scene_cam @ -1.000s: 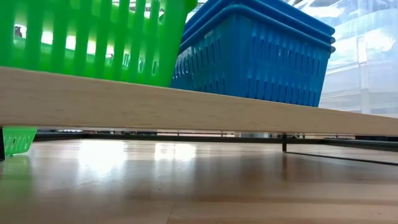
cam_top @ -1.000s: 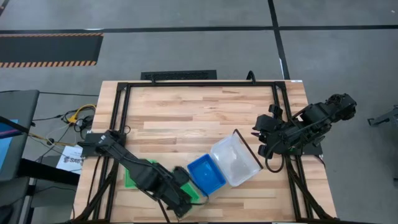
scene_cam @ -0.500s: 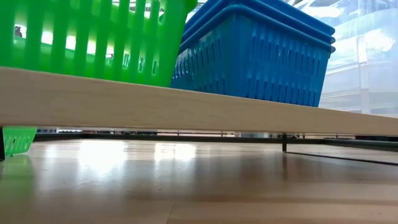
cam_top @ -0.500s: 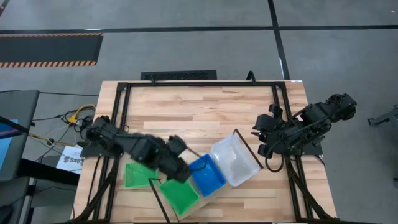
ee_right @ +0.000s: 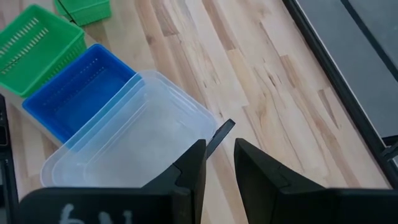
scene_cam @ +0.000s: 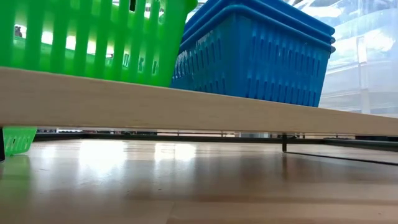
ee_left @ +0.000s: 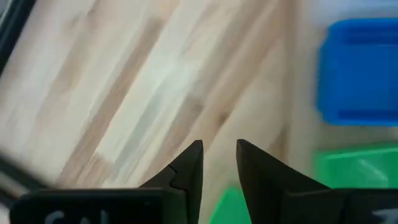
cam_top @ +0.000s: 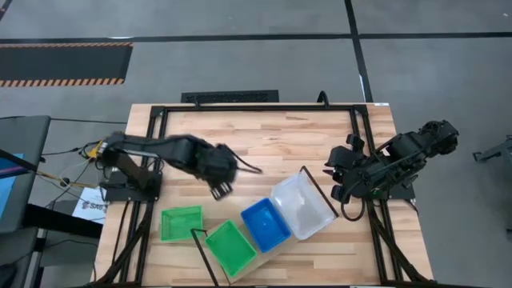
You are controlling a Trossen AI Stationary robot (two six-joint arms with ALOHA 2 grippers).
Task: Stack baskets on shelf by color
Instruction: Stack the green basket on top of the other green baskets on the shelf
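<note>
Green basket (cam_top: 230, 249) released on the shelf (cam_top: 210, 261); your left pincer (cam_top: 220, 188) is slightly parted, empty, pulled back over the tabletop (cam_top: 264, 144); right pincer (ee_right: 217, 163) narrowly parted, empty.

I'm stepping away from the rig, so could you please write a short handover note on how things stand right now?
Left claw: slightly open, empty, above bare table behind the baskets.
Right claw: slightly open, empty, waiting at the table's right side.
On the shelf, in a row: green basket, blue baskets nested, clear basket.
Another green basket sits on the table beside the shelf's left end.
Done: blue looks stacked.
Left: the loose green one likely goes into the green one on the shelf.
</note>
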